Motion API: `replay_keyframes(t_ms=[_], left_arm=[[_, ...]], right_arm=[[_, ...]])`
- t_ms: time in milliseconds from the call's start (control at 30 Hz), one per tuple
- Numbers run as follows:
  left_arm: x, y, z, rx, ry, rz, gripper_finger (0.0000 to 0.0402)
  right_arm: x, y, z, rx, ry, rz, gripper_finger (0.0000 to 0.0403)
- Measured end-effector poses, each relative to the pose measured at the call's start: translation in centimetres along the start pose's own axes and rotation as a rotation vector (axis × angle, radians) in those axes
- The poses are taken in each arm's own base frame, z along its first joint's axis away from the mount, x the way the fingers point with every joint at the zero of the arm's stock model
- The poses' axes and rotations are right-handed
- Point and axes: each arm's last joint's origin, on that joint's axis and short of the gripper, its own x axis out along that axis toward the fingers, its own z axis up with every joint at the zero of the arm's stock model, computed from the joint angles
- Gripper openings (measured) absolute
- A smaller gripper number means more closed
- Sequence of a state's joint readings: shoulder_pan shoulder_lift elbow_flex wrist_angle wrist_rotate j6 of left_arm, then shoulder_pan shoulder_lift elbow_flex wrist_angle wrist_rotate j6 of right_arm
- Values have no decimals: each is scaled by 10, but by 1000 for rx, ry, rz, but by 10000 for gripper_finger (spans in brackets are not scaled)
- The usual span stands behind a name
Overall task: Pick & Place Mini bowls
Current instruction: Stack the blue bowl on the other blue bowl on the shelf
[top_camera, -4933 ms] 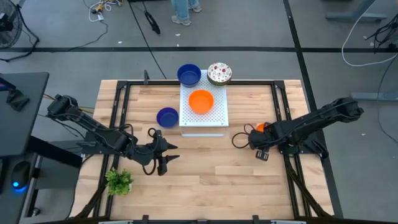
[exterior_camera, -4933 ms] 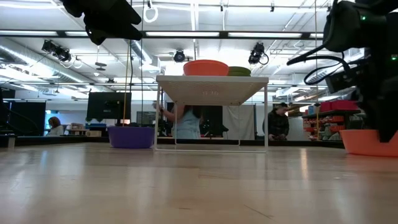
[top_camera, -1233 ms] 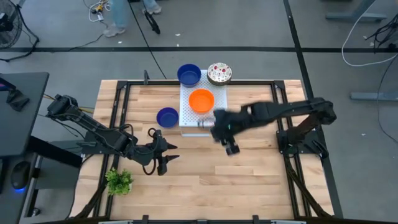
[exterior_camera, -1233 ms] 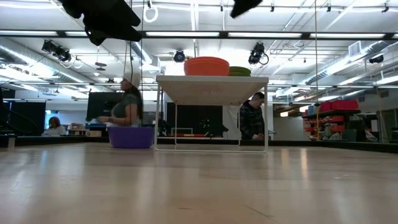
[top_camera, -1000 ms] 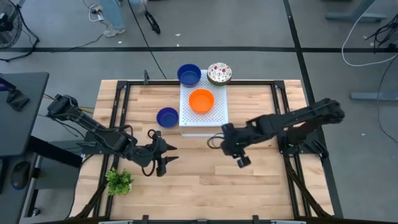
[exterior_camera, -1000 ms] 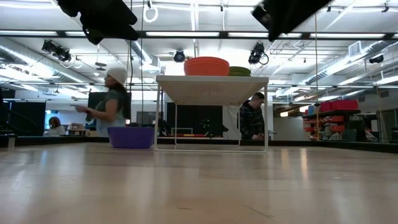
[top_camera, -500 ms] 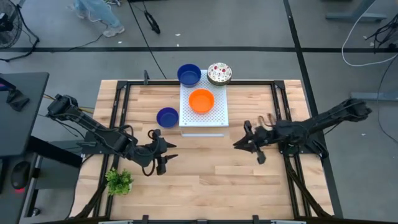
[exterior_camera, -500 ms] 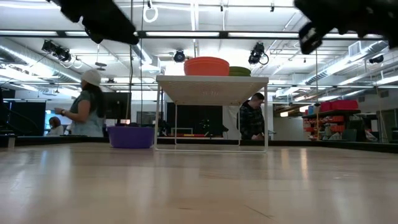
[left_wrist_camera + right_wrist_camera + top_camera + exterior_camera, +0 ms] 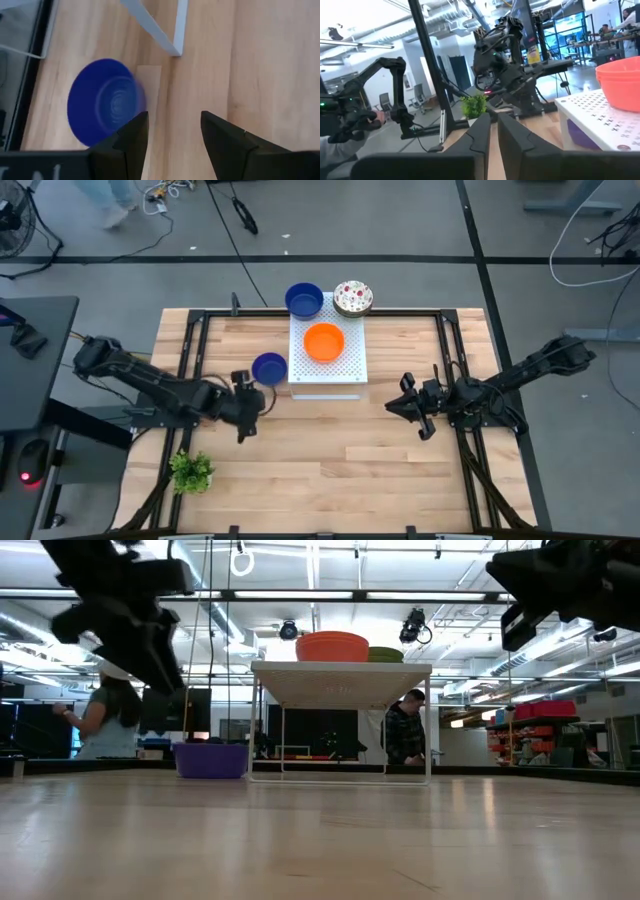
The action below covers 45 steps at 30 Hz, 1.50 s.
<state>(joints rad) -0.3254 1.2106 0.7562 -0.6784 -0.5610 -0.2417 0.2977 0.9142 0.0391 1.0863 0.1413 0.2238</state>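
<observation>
The left gripper [image 9: 243, 402] has swung in from mid-table, fingers apart, and the blue bowl [image 9: 268, 367] on the wood lies just ahead of it. That looks like the next pick. The right gripper [image 9: 408, 406] has pulled back to its side after dropping its orange bowl [image 9: 323, 341] on the white board [image 9: 345, 370]; its fingers are nearly together and empty. On the far end of the board sit another blue bowl [image 9: 303, 299] and a speckled bowl [image 9: 352, 297].
</observation>
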Motion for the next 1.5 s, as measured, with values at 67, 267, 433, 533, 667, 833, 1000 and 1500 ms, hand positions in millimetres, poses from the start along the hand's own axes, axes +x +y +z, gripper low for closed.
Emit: replay_keyframes(t_ms=[67, 267, 433, 533, 667, 833, 1000, 1500], left_arm=[[10, 9, 0, 1, 15, -23, 186], [36, 33, -9, -13, 55, -23, 186], [55, 46, -17, -32, 21, -109, 182], [62, 55, -19, -45, -5, -109, 170], [69, 64, -22, -58, 20, -132, 149], [82, 68, -24, -84, 48, -173, 123], [97, 66, -28, -49, 99, -174, 101], [85, 69, -12, -64, 187, -197, 8]], right_arm=[[0, 0, 0, 0, 1, -1, 40], [0, 0, -1, -2, 8, -2, 40], [0, 0, -1, -6, 8, -2, 40], [0, 0, -1, -6, 9, -2, 40], [0, 0, -1, -6, 9, -2, 40], [0, 0, -1, -7, 14, -3, 40], [0, -1, -3, -8, 28, -7, 40], [0, -1, -3, -9, 31, -7, 40]])
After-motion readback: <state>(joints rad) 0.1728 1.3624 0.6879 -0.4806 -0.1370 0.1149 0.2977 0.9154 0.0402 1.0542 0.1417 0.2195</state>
